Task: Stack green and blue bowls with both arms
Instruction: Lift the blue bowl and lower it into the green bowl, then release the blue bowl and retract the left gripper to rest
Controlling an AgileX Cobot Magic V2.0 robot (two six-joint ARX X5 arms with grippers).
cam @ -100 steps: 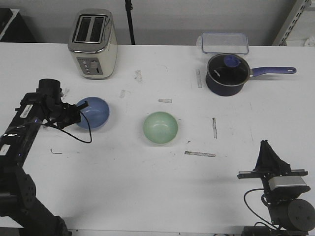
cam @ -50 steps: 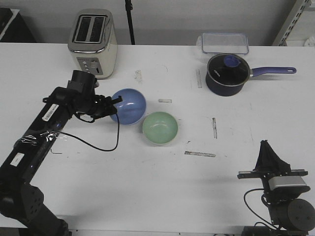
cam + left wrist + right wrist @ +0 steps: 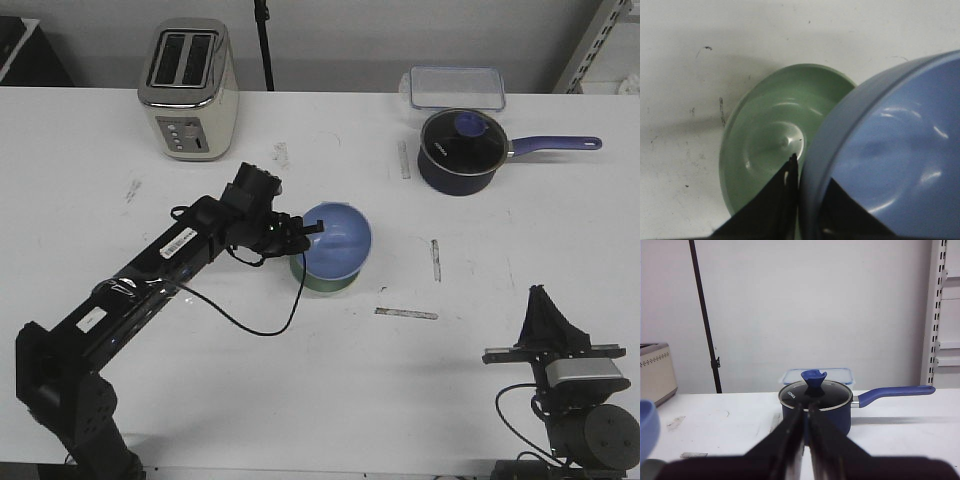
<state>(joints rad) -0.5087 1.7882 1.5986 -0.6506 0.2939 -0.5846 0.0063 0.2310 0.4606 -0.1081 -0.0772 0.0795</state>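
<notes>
My left gripper (image 3: 303, 231) is shut on the near rim of the blue bowl (image 3: 338, 240) and holds it tilted, just above the green bowl (image 3: 318, 284). The green bowl sits on the table at the middle, mostly covered by the blue one. In the left wrist view one finger (image 3: 790, 175) is outside the blue bowl (image 3: 890, 150) and the other is inside it. The green bowl (image 3: 765, 145) lies below and partly to one side. My right gripper (image 3: 545, 300) is shut and empty at the front right, far from both bowls. It also shows in the right wrist view (image 3: 807, 412).
A cream and steel toaster (image 3: 188, 88) stands at the back left. A dark navy saucepan (image 3: 460, 150) with a glass lid and a clear lidded container (image 3: 453, 87) are at the back right. Tape strips mark the white table (image 3: 300, 400).
My left arm has carried the blue bowl from the left side of the table rightward until it hangs over the green bowl. The right arm has not moved.
</notes>
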